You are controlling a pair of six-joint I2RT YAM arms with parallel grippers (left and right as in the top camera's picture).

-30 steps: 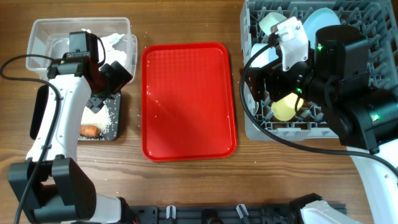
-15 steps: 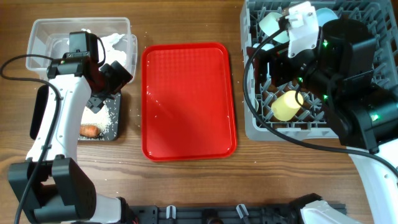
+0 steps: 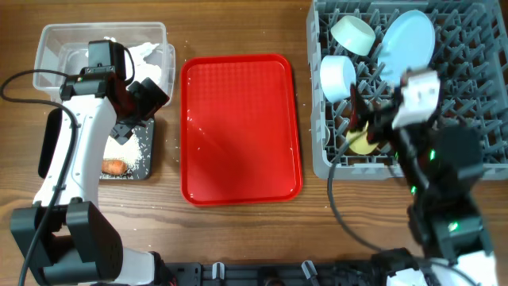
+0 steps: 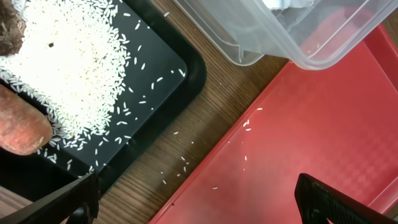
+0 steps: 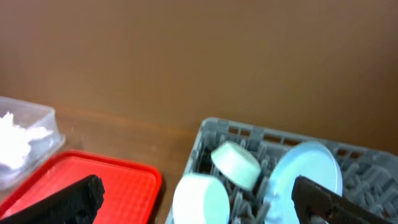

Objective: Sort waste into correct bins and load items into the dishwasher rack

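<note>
Finding: over the last second the right arm drew back from above the dishwasher rack (image 3: 476, 48) toward its near edge, and the right claw (image 5: 196, 200) came away with nothing in it. In the wrist view its fingers stood wide apart with nothing between them.

The small yellow cup (image 3: 361, 143), close against that claw a second earlier, lay among the pegs just beneath and beside it, partly hidden by the dark fingers in the overhead view. Whether it sat fully seated could not be told. Ahead of the claw, further into the rack, stood the pale blue bowl (image 3: 337, 77), the pale green bowl (image 3: 353, 33) and the pale blue plate (image 3: 409, 36).

The left claw (image 4: 199, 200) had not moved. It hung spread wide and empty, with the black tray (image 4: 155, 62) below it holding the rice (image 4: 68, 68) and carrot (image 4: 18, 124), and the clear tub (image 4: 261, 43) ahead of it.

Assessment: all four dishes appeared racked, so loading looked complete. Stray grains remained on the red tray (image 3: 238, 127) and the surface below the left claw
</note>
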